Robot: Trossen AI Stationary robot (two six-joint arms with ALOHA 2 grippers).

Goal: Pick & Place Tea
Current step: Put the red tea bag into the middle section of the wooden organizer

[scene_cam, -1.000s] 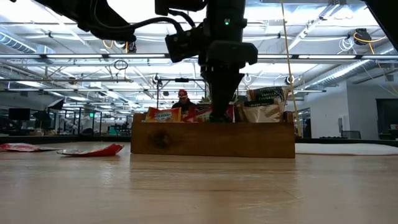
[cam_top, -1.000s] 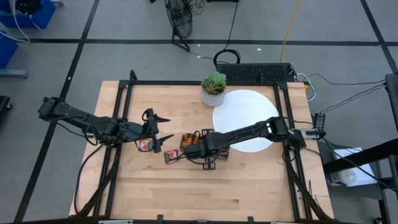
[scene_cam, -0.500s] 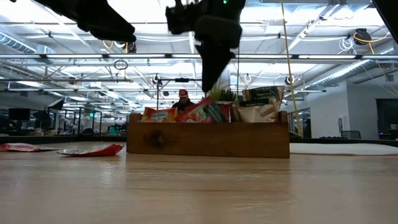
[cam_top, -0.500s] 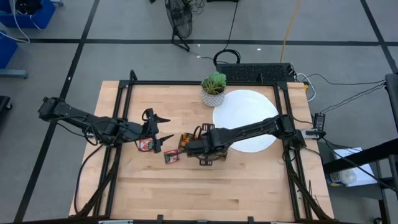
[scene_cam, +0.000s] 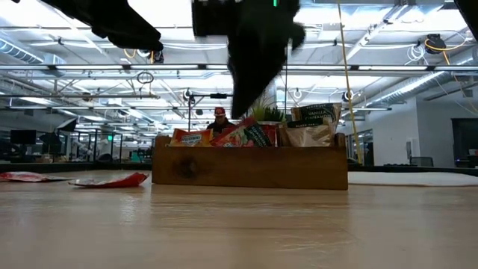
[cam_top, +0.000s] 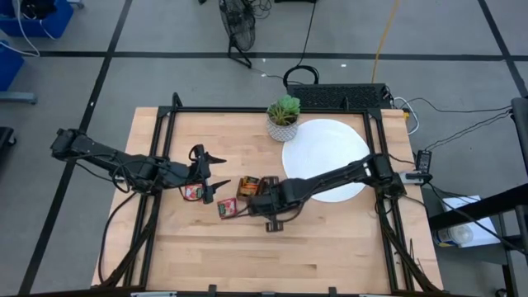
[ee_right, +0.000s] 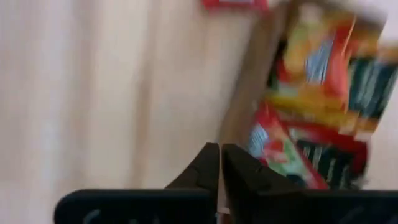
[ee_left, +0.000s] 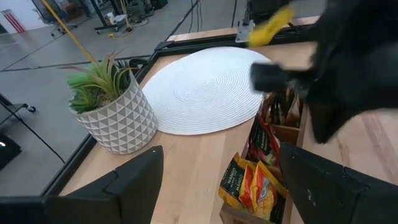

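The right end effector (cam_top: pixel 268 206), clenched on nothing, hangs mid-surface beside the wooden tray (scene_cam: pixel 250 168) of tea sachets (scene_cam: pixel 246 134) (two red ones lie loose nearby). The left end effector (cam_top: pixel 216 172) waits released.

Wooden tray (cam_top: pixel 257 188) is sitting mid-table, tea sachets (scene_cam: pixel 246 134) standing in it — two more sachets (cam_top: pixel 210 200) lying just left. White disc (cam_top: pixel 326 159) is lying right of tray, potted plant (cam_top: pixel 284 117) touching its far-left edge.
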